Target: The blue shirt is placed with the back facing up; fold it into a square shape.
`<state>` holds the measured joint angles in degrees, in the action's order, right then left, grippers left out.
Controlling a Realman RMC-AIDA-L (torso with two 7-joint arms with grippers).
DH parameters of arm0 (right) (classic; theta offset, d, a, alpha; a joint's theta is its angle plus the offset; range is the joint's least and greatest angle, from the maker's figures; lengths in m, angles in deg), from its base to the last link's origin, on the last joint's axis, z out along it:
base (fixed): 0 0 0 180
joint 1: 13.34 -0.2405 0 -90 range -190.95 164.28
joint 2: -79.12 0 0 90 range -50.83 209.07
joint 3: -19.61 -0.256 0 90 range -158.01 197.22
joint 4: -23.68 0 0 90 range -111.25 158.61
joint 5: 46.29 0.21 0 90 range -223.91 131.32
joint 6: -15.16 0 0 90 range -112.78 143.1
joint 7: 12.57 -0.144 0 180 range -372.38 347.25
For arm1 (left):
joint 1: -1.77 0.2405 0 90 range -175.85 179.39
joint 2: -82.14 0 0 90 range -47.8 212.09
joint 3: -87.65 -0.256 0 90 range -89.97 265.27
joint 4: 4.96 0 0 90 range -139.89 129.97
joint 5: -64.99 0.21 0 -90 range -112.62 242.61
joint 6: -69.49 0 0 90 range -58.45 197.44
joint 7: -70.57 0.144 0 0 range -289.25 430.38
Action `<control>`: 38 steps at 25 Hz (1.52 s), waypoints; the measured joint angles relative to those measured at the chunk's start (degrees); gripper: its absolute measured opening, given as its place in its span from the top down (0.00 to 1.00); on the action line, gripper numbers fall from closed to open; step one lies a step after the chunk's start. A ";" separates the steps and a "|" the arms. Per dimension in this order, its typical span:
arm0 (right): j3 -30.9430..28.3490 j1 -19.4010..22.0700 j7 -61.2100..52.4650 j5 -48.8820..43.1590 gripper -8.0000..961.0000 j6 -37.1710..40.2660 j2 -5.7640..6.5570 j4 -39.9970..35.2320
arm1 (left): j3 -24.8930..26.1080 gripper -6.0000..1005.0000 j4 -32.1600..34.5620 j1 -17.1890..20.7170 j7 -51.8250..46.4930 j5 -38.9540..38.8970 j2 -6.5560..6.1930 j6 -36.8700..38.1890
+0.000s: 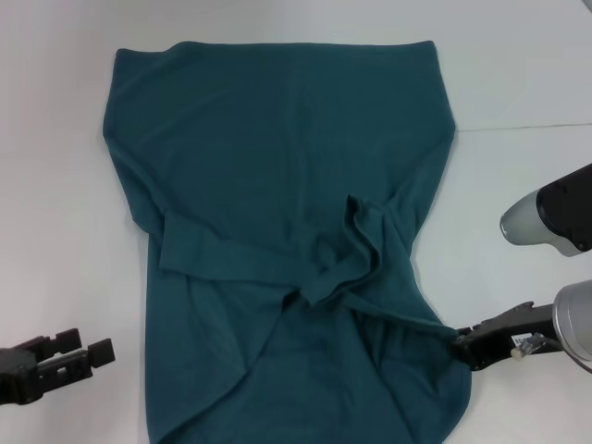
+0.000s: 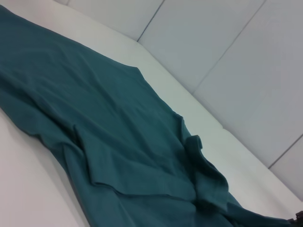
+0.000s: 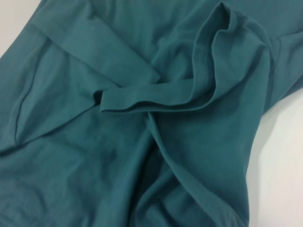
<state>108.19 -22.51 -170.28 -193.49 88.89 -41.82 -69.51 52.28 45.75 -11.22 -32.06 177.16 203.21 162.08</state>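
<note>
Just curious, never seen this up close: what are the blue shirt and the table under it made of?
The blue shirt looks like soft matte knit fabric, probably cotton jersey: it creases, drapes and bunches into limp folds. The table seems a smooth, hard white surface, perhaps laminate or painted board; a thin seam line crosses it. Neither can be confirmed by look alone.

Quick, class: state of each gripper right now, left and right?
Left gripper: open, holding nothing, beside the blue shirt.
Right gripper: at the shirt's right edge; open or closed cannot be told.
</note>
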 joint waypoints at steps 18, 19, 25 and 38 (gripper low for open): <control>-0.13 0.10 2.15 -1.55 0.95 -2.72 0.00 0.47 | 1.35 0.13 0.11 2.61 -0.65 4.36 0.50 0.57; -0.36 0.23 2.15 -1.55 0.95 -2.68 0.00 0.13 | 1.42 0.13 0.10 2.73 -0.65 4.37 0.54 0.57; -2.49 0.86 2.13 -2.16 0.95 -1.61 0.08 -0.22 | 1.56 0.13 0.09 2.85 -0.65 4.37 0.64 0.67; -4.99 6.00 3.16 -1.91 0.95 2.29 -0.45 -3.54 | 1.62 0.13 0.09 1.03 -1.43 4.39 0.42 0.56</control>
<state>103.20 -16.52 -167.12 -195.40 91.18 -42.26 -73.05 53.90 45.84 -10.19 -33.49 181.56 203.63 162.64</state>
